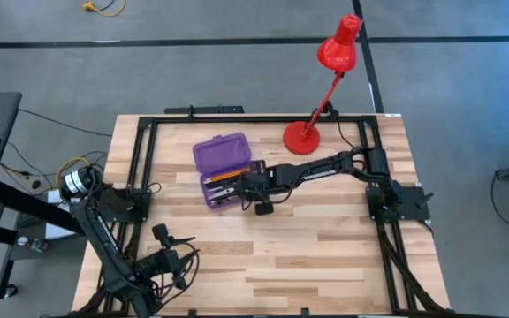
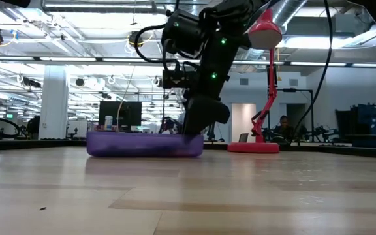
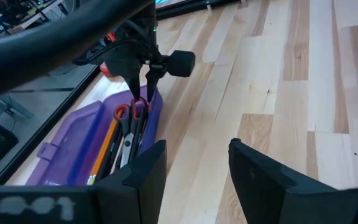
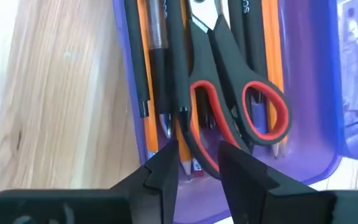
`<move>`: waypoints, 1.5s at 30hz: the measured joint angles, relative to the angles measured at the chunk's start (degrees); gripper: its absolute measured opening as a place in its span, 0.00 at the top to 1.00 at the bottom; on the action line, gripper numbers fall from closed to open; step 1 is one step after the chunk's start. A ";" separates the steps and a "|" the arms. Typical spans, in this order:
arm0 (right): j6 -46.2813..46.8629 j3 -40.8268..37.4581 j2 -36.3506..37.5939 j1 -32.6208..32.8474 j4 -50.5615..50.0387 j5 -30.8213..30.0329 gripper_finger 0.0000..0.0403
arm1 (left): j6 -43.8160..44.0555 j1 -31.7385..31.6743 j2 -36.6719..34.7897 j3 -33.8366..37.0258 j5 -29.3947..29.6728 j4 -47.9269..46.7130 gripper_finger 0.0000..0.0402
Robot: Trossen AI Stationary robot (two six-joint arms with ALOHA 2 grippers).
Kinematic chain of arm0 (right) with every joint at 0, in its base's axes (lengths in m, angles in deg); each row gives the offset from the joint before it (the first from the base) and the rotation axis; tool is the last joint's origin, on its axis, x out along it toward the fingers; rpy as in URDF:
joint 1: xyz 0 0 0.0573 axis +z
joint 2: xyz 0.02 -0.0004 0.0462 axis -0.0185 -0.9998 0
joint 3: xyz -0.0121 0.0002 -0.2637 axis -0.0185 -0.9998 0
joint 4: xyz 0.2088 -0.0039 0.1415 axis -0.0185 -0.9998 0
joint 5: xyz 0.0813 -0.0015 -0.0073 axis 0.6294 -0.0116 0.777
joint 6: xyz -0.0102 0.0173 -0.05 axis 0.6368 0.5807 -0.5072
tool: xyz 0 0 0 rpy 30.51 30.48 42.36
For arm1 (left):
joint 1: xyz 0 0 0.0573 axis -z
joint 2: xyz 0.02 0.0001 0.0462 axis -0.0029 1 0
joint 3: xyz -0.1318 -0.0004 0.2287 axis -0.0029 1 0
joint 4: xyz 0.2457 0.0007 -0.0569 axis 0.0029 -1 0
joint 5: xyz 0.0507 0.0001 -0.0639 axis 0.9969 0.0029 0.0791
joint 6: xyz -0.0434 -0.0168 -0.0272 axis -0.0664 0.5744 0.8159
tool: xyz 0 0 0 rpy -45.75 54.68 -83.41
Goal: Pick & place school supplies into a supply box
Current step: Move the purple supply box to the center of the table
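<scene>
The purple supply box [image 1: 219,163] lies open at the table's far middle, its lid folded back toward the far edge. Inside its tray lie the school supplies side by side: orange pencils [image 4: 271,56], black pens [image 4: 157,68] and red-lined scissors [image 4: 229,93], which rest on top of the others. My right gripper [image 4: 199,168] points steeply down over the tray's right end, fingers a little apart, above the scissors' handle end. My left gripper [image 3: 194,168] hangs open near the table's front left, holding nothing. My right gripper comes from above, slanting in from the table's right. Its fingers [image 4: 166,168] stand on either side of the rim of one scissors handle loop [image 4: 205,158]. I cannot tell whether they touch it. The scissors lie flat in the tray.
A red desk lamp [image 1: 312,106] stands just right of the box at the far edge, its head leaning beyond the table. A black frame [image 1: 148,132] runs along the left, far and right edges. Bare wood stretches across the middle and near side.
</scene>
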 joint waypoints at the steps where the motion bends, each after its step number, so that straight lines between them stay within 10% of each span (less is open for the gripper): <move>1: 0.02 0.38 0.00 -0.10 -1.01 0.15 0.74 | 0.00 0.00 0.00 0.00 0.00 -0.02 0.60; 24: 0.39 1.39 0.20 -0.28 -19.84 9.33 0.74 | -0.04 0.00 0.00 0.00 0.97 -0.60 0.60; 45: -4.52 1.30 0.15 14.92 -22.38 6.82 0.74 | -0.01 -2.97 0.00 0.00 2.58 -3.64 0.60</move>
